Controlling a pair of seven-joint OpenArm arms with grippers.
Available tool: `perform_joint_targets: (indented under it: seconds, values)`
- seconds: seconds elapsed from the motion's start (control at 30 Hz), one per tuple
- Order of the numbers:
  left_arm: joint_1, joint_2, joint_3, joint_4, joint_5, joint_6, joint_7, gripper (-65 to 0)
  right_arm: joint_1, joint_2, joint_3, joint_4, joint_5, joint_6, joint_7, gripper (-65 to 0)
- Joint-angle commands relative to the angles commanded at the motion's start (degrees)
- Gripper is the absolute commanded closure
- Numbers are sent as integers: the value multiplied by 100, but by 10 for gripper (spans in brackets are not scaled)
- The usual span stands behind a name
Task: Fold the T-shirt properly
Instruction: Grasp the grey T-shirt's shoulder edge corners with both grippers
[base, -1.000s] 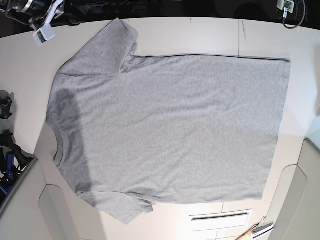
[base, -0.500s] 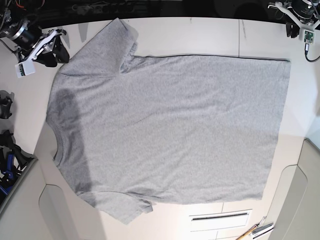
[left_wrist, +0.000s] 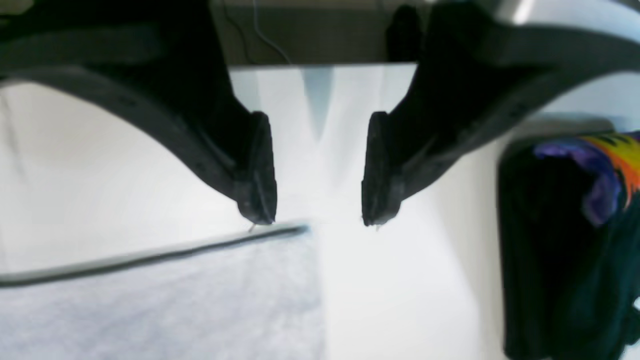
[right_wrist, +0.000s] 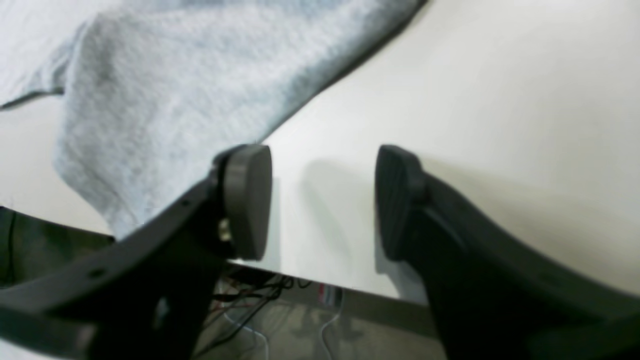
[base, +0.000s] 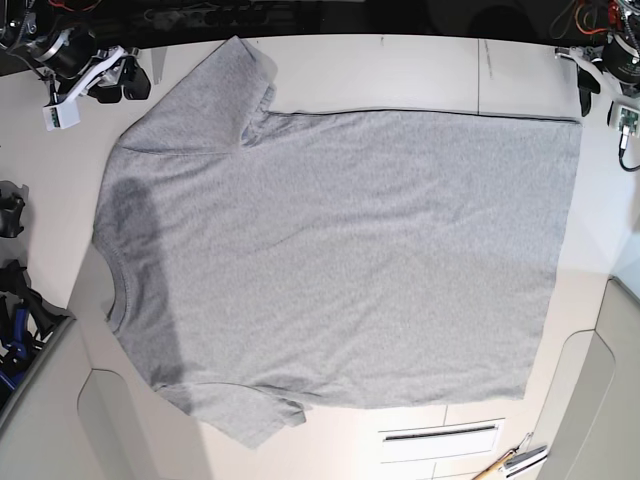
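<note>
Claws on both arms stand spread and empty. The left claw (left_wrist: 318, 217) hangs just over the far hem corner of the T-shirt (base: 340, 260), one pad at the dark hem edge and the other over bare desk (base: 400, 70). The right claw (right_wrist: 322, 200) hovers over bare desk just beside the far sleeve, its jaws parted with nothing between them.

The T-shirt lies flat and plain side up across the desk, collar toward the right arm's end and hem toward the left arm's.

The step in hand looks like the first grasp of the far long edge. To do it well, each claw should probably come low enough for one pad to slip under the cloth and catch a full bite of fabric. Both should close together, so the edge lifts level rather than skewed.

In the base view both arms reach in from the far corners, wrists angled down toward the desk.
</note>
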Motion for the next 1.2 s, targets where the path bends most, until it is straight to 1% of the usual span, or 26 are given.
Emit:
perform_joint_targets:
  seconds: [0.07, 0.2, 0.3, 0.4, 0.43, 0.5, 0.67, 0.73, 0.8, 0.87, 1.03, 1.13, 1.2]
  values:
    - [-295, -101, 2, -396, -304, -212, 92, -312, -2, -92, 0, -2, -4, 0, -7, -331]
    - [-824, -184, 0, -1097, -942, -634, 378, -313, -2, -170, -4, -63, 0, -2, -44, -331]
    - [-1113, -184, 2, -1491, -1582, -1058, 577, -313, -2, -232, -4, -144, 7, -2, -42, -331]
    - [-1325, -181, 2, -1799, -2061, -1305, 793, -314, -4, -245, -4, -168, 46, -2, -57, -331]
    - [-1386, -184, 2, -1919, -2164, -1307, 787, -314, -2, -245, -4, -168, 57, 0, -83, -331]
    - [-1543, -184, 2, -2170, -2190, -1305, 787, -314, -2, -254, -4, -173, 192, 0, -118, -331]
    - [-1714, -181, 13, -2562, -2321, -1314, 791, -314, -2, -531, -7, -219, 286, 0, -195, -331]
    - [-1711, -181, 17, -2562, -2465, -1499, 861, -314, -2, -660, -7, -229, 297, 0, -195, -331]
    - [-1711, -179, 17, -2562, -2699, -1746, 951, -314, -2, -776, -11, -232, 407, 4, -195, -331]
    - [-1714, -179, 17, -2562, -2776, -1757, 999, -314, -2, -866, -22, -232, 455, 96, -195, -331]
    - [-1714, -179, 17, -2562, -2774, -1759, 1001, -314, 17, -879, -203, -232, 498, 92, -129, -330]
    - [-1714, -173, 24, -2562, -2776, -1762, 1001, -314, 35, -881, -470, -234, 476, 92, 35, -330]
    - [-1714, -146, 24, -2559, -2774, -1759, 1003, -314, 90, -885, -632, -234, 387, 87, 52, -330]
